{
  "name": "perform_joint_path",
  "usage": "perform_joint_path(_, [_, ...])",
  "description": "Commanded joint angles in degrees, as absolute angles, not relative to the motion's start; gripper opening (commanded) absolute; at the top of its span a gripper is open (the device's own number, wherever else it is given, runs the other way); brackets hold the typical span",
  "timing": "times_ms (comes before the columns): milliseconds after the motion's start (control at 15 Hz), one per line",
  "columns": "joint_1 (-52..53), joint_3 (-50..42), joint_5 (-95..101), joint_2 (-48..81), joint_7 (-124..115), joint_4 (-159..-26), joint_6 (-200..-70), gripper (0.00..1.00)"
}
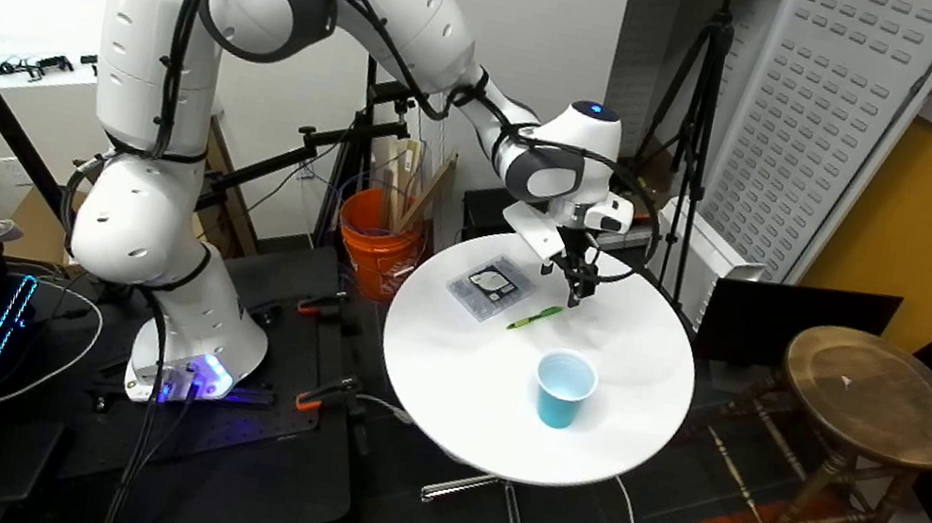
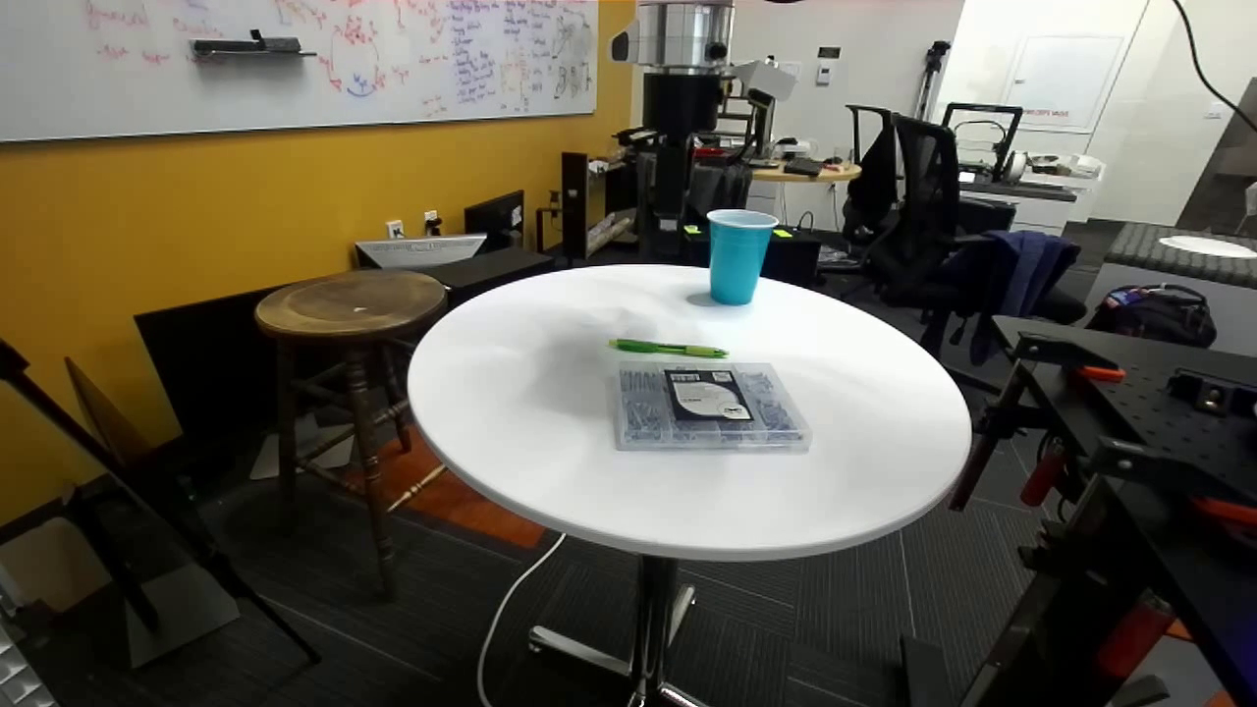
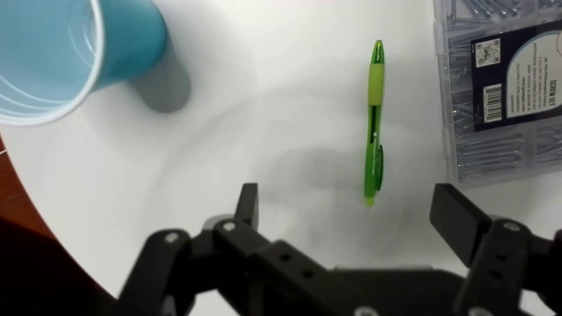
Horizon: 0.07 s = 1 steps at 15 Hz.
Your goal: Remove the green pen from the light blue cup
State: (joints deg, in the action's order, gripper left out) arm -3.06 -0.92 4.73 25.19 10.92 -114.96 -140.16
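Pen [image 3: 374,118] lies right of wrist-view centre, outside the upper-left cup [image 3: 112,48]: removal looks done, nothing left; gripper [image 3: 347,204] spread, empty.

The green pen [image 3: 374,118] lies flat on the white surface [image 3: 263,140], apart from the light blue cup [image 2: 738,260]. It has a translucent green tip, a yellow-green grip, a darker green barrel with small pale lettering, a side clip and a yellow-green button at the end. In the wrist view its tip points toward the top edge. The cup stands upright near the edge of that surface, its mouth open, with a white rim, blue walls narrowing toward the base and a paler inside.
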Motion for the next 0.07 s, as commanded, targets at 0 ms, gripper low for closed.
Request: perform_joint_path(0, [-3.2,-0.8,4.8,25.2,10.9,-114.8,-140.0,1.00])
